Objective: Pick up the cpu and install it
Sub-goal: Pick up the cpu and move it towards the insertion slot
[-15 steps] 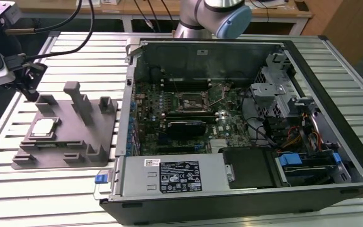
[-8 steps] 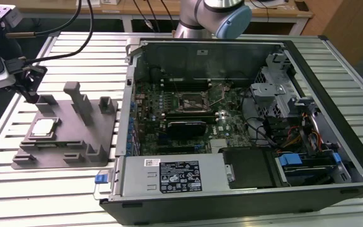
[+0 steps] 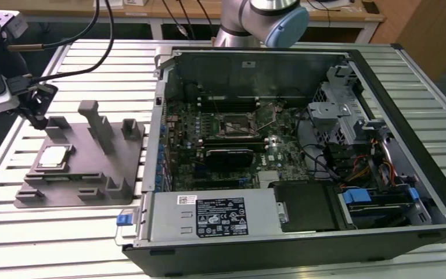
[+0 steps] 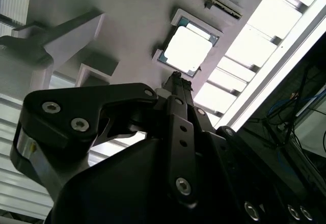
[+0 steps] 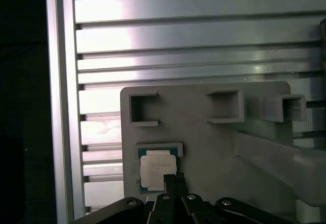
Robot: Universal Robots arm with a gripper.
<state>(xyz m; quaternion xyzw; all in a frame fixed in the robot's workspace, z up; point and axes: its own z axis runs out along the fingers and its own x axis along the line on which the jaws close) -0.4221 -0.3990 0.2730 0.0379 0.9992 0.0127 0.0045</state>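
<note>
cpu: The cpu (image 3: 55, 157) (image 4: 187, 48) (image 5: 157, 172) lies flat, shiny side up, in a shallow square pocket of the grey tray (image 3: 122, 168). It is on the exterior view's left, near the left edge of the tray.

how it will feel: I think it is light, thin and stiff. The top looks smooth, so it could slip. I guess the underside gets hurt easily, so no hard squeeze and no drop.

where to hold: I would hold two thin edges across from each other, not the flat top. A low rim hugs part of it, so there is little room beside it.

jaws: My jaws are pinched together with nothing between them. The fingertips (image 4: 175, 81) (image 5: 173, 178) point down at one edge of the cpu in both wrist views. In the exterior view they hang over the far end of the tray and look apart from the cpu.

tray: It has tall posts and sits on the slatted metal surface (image 3: 83, 64).

computer case: The open computer case (image 3: 432, 174) is just right of the tray. Its socket (image 3: 234, 123) is well apart from the cpu.
</note>
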